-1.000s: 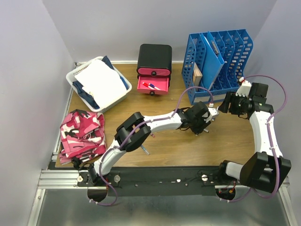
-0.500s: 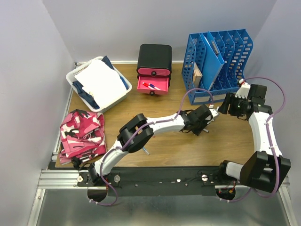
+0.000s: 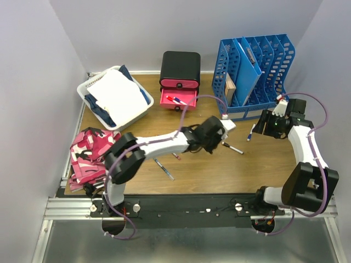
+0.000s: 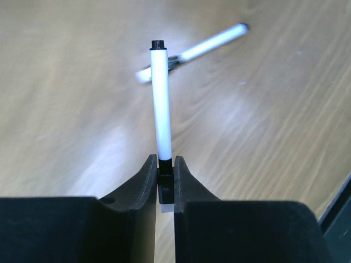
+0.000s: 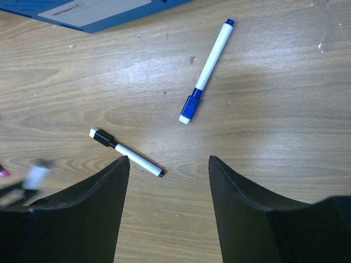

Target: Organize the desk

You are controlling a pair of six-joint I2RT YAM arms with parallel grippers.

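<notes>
Slim white marker [image 4: 160, 104] tight in left gripper [image 4: 164, 160]; right gripper [image 5: 168, 160] wide, empty.

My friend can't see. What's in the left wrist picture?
Two black fingers pinch a white marker by its black end, pointing away over the wooden desk. Another white marker lies blurred on the desk beyond it.

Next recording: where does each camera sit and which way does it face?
Top external: above, behind the bases, facing down on the desk; left arm and right arm show.
Left wrist: on the left gripper, facing along fingers shut on the held marker, desk beyond.
Right wrist: on the right gripper, facing down between open fingers at the desk.
Shared: top and right wrist both show the blue marker and black marker.
</notes>
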